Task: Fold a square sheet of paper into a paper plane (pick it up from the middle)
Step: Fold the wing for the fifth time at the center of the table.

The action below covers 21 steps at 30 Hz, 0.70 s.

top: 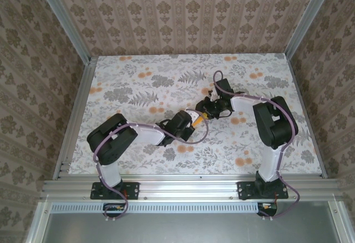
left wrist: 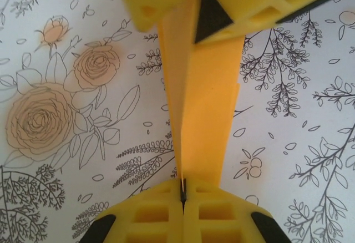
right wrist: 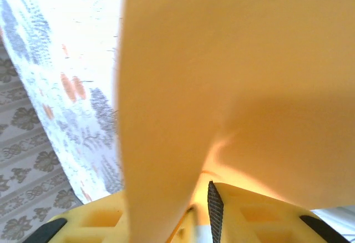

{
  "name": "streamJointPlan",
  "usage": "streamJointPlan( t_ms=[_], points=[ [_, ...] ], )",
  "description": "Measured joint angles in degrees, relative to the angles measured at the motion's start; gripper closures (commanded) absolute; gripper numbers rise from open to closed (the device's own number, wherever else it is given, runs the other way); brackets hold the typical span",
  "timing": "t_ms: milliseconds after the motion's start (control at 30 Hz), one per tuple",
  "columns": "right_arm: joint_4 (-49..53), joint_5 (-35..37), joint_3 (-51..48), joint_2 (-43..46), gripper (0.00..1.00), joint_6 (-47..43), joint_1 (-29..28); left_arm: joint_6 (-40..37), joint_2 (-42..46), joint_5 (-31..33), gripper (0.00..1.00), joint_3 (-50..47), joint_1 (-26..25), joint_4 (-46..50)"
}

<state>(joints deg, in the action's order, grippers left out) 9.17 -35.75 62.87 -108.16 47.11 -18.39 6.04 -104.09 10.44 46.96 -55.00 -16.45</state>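
Left wrist view, nearest: clamped tight, no gap at the tips, on one end of a narrow creased strip of bright orange-yellow paper [left wrist: 205,110] by the left gripper [left wrist: 183,194]. Farther along the strip: straddled by the right gripper [left wrist: 195,29], jaws narrowly apart; cannot tell whether pinching. Right wrist view: same paper [right wrist: 222,76] close and blurred, running down between the fingers. From above: both forearms low, angled inward, meeting mid-table over a white floral-print tablecloth [top: 138,87], with patterned beige walls [top: 183,10] beyond.

Table [top: 183,180] covered edge to edge by floral-print cloth [top: 166,76], grey leaves, orange blooms
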Motion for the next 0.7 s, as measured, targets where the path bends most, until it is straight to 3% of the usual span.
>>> streamJointPlan(
  t_ms=[400, 600, 700],
  points=[
    [-0.72, 1.44, -0.66, 1.64, 0.93, 2.1, -0.5, -2.71, -0.46, 4.0, 1.0, 0.31, -0.96, -0.28],
    [-0.57, 2.89, -0.68, 1.44, 0.96, 1.46, -0.52, -2.71, -0.48, 4.87, 1.0, 0.33, -0.96, -0.13],
    [-0.35, 3.58, -0.66, 0.68, 0.96, -0.26, -0.52, -2.69, -0.48, 5.05, 0.94, 0.33, -0.96, 0.0]
  ],
)
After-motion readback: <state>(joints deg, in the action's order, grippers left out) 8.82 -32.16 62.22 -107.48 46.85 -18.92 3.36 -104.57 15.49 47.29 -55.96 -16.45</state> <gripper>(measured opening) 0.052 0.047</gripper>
